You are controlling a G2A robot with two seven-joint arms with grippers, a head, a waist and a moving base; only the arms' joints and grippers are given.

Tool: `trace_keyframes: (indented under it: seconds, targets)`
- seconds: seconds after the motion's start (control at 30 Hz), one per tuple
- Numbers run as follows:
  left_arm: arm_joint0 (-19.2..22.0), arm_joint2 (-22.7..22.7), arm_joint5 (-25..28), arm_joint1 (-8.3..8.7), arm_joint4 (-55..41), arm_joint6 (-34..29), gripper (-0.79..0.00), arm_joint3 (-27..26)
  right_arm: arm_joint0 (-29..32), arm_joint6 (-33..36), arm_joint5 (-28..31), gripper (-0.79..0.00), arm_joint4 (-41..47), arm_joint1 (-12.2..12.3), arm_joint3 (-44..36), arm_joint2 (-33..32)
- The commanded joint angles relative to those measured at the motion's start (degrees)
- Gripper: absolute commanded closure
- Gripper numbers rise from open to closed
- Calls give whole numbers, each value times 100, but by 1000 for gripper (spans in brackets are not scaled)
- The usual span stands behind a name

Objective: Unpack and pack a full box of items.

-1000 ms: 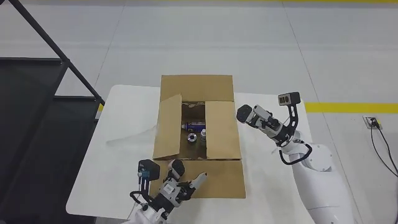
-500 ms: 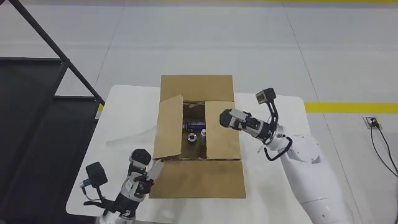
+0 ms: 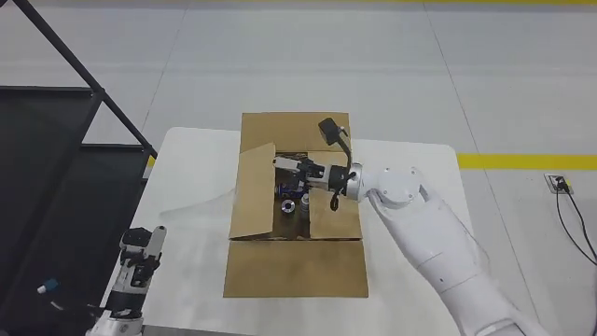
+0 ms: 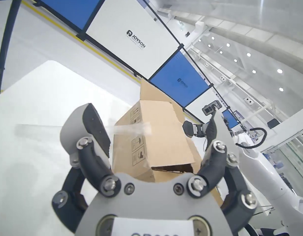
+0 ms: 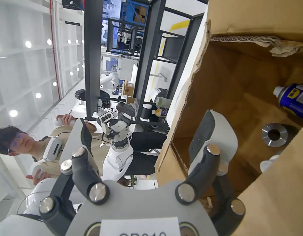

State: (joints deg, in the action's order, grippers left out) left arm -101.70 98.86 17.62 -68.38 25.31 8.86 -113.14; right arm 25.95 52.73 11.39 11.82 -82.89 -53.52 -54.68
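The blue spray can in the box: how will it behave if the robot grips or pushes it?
The blue spray can lies on its side in the box, so a push would probably roll it. Its smooth round wall looks stiff but may slip between the fingers. The metal cylinder beside it might stop it.

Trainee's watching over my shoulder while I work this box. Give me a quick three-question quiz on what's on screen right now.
1. True or false: the box has all its flaps shut.
2. The right gripper is: A. open, over the box opening; B. shut on a flap; C. shut, under the box.
3. Fill in: beside the metal cylinder in the box lies a blue ____.
Key: 1 false; 2 A; 3 spray can.
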Motion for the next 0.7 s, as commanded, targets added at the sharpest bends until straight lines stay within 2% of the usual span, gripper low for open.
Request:
trace_keyframes:
  seconds: [0.0,0.4,0.67]
  targets:
    - [31,-45,5,0,95,-145,-785,112,-178,31,8,-785,81,-94,246,189]
    - [300,-834,55,-31,931,-756,-785,351,-836,-34,509,-785,594,-583,939,791]
    - [554,-1158,-306,-82,1049,-721,-785,417,-1039,-706,793,-785,908,-971,1241,1127]
